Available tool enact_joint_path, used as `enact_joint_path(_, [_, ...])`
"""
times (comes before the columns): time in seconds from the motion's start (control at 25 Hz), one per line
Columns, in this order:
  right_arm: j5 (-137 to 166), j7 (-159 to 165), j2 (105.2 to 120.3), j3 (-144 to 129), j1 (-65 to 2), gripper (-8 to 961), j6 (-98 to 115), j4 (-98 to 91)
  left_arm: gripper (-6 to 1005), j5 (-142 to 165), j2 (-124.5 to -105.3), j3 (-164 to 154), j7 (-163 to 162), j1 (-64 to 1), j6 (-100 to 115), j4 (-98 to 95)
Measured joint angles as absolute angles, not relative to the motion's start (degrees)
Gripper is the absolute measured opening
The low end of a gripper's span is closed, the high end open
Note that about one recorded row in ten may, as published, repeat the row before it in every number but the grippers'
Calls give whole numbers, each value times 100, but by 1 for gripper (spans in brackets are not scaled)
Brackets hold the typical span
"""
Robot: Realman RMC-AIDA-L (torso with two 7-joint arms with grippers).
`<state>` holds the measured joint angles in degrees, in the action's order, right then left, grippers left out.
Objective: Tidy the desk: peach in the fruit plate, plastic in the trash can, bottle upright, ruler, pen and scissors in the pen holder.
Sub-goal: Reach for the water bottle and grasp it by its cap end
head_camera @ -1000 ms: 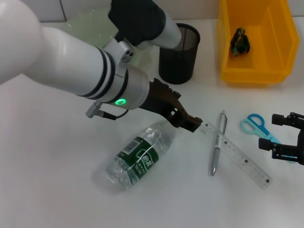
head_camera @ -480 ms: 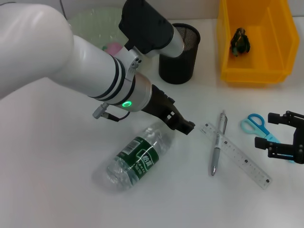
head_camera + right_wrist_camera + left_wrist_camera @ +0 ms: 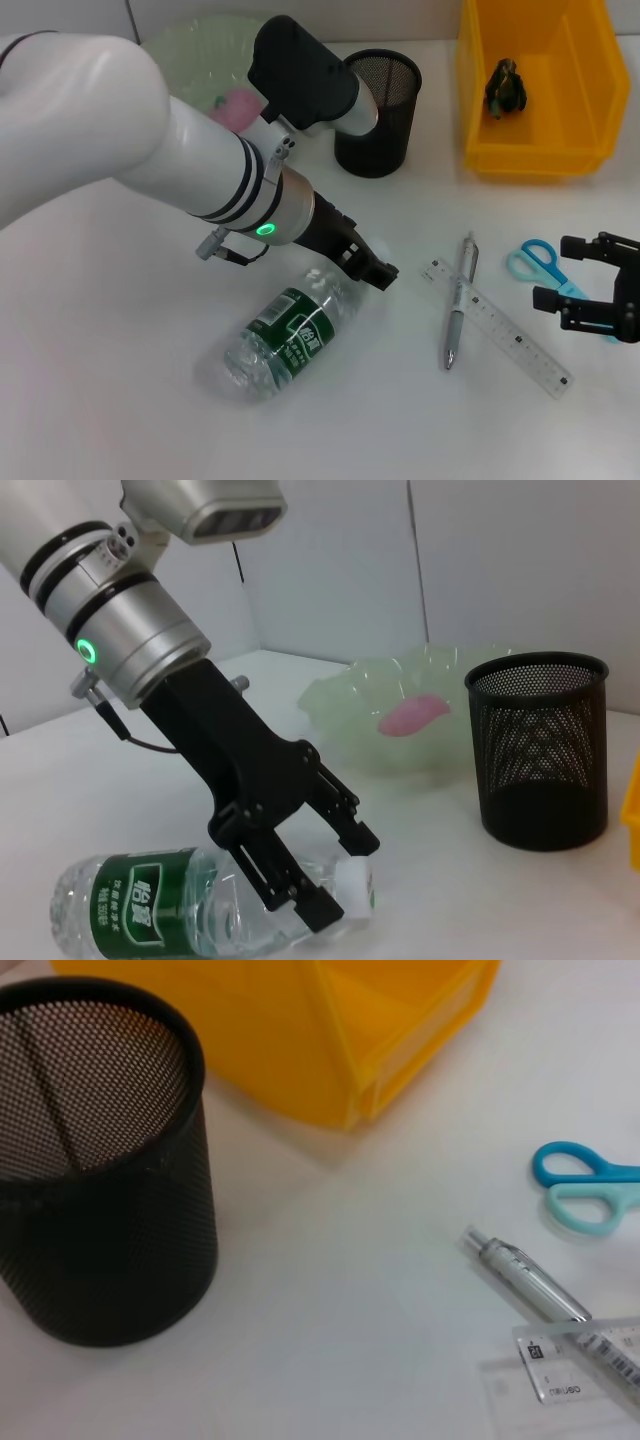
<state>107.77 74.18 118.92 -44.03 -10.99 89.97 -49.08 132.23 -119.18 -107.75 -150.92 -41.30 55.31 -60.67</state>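
- White desk point(image 3: 120, 420), pale wall behind in the right wrist view.
- Bottle point(image 3: 285, 335) lies on its side near desk centre, green label up, cap end toward the pen holder side; cap point(image 3: 355, 883) white.
- Left gripper point(image 3: 372, 272) low over the bottle's cap end. Right wrist view: fingers point(image 3: 300, 895) spread apart, one on each side of the neck/cap; can't tell if touching yet, not clamped.
- Green light ring lit on the L wrist.
- Pen holder point(image 3: 378, 112) upright at the back, beside the trash can point(image 3: 540, 90); dark crumpled item point(image 3: 505, 88) inside the can.
- Fruit plate point(image 3: 195, 55) back left, partly hidden by the L arm; peach point(image 3: 232, 105) in it, pink showing through the bowl in the right wrist view point(image 3: 415, 715).
- Pen point(image 3: 458, 315) and ruler point(image 3: 497, 327) lie crossed on the desk R of the bottle, ruler on top of pen.
- Scissors point(image 3: 538, 262) farther R, flat on the desk, blue handles toward the trash can.
- Right gripper point(image 3: 588, 290) at the R edge, just beside the scissors, fingers open, holding nothing.
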Motion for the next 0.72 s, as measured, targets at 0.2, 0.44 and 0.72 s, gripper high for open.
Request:
enact_joint_path(0.2, [10777, 7417, 11892, -4403, -1119, 825, 8986, -4892, 678, 13124, -11918, -10856, -15057, -4180, 5423, -5914])
enact_joint_path(0.44, [10777, 7419, 11897, -4417, -1119, 825, 8931, -4893, 672, 13111, -11918, -10866, -15031, -4189, 5389, -5894])
enact_joint_path(0.72, [10775, 7420, 11900, -4414, -1141, 825, 8927, -4818, 636, 13110, -11918, -10875, -14930, -4334, 5567, -5768])
